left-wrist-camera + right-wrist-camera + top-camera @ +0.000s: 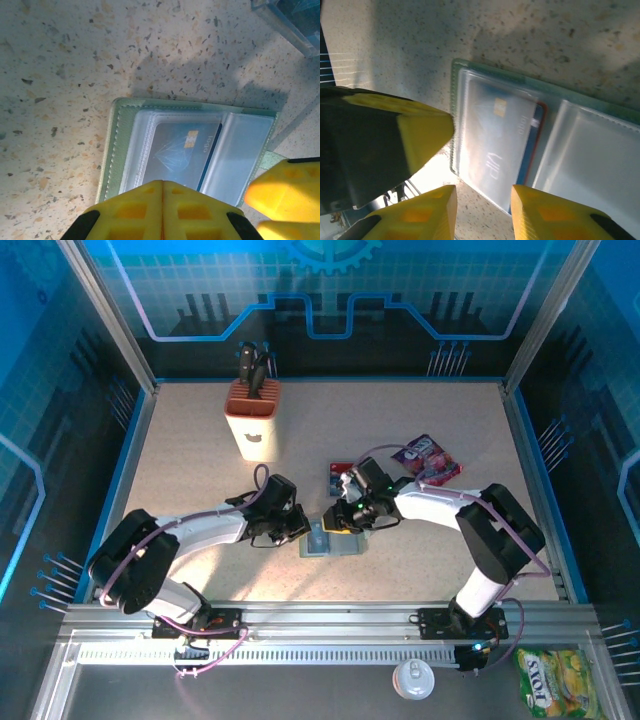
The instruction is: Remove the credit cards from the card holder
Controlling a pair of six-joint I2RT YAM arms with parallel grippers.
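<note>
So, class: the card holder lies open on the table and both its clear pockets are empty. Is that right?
No. The card holder lies open on the table, but one clear pocket is not empty: it holds a credit card, as the left wrist view shows.

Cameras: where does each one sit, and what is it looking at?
Top external: above and behind, looking down at table, left arm, right arm, card holder.
Left wrist: close over the holder, facing down; shut left jaws at bottom.
Right wrist: likewise, open right jaws at bottom.
Both wrist views share the credit card in its clear sleeve.
</note>
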